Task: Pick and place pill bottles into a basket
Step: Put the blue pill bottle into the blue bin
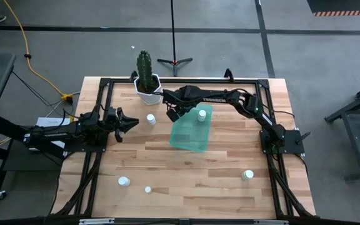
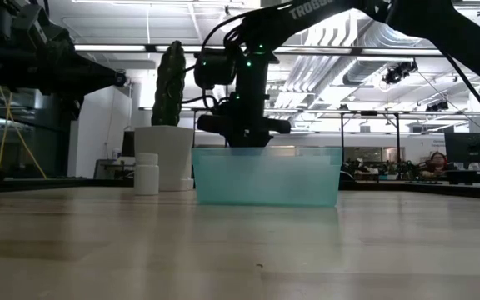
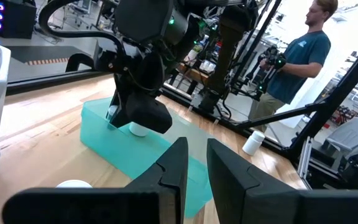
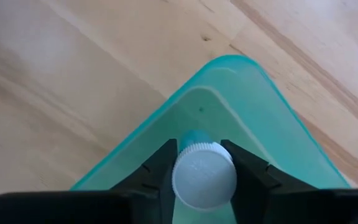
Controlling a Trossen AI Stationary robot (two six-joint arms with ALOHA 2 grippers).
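My right claw [image 4: 204, 168] is clamped on a pill bottle [image 4: 204, 175], one finger on each side of its ribbed white cap, and holds it upright over a corner of the basket [image 4: 272, 118]; the bottle hangs inside the basket's rim so that a release, by my judgement, would drop it onto the tray floor rather than onto the counter [image 1: 217, 181]. In the high view the right arm reaches in from the right across the far half of the counter, and the basket [image 1: 183, 139] lies near the middle, its far end beneath my right claw [image 1: 174, 114]. A second white cap [image 1: 202, 114] shows over the basket's far right part; I cannot tell whether that bottle rests on the tray floor. My left claw [image 3: 194, 165] waits at the left side of the counter, its two fingers nearly together with only a narrow gap and nothing between them, pointed toward the basket so as to stay out of the right arm's way. One bottle [image 1: 150, 119] stands just left of the basket, near the cactus pot [image 1: 149, 95] at the far edge. Three more remain on the near part of the counter: two at near left [image 1: 124, 181] [image 1: 147, 189], one at near right [image 1: 248, 175]. Most of the task therefore appears undone.
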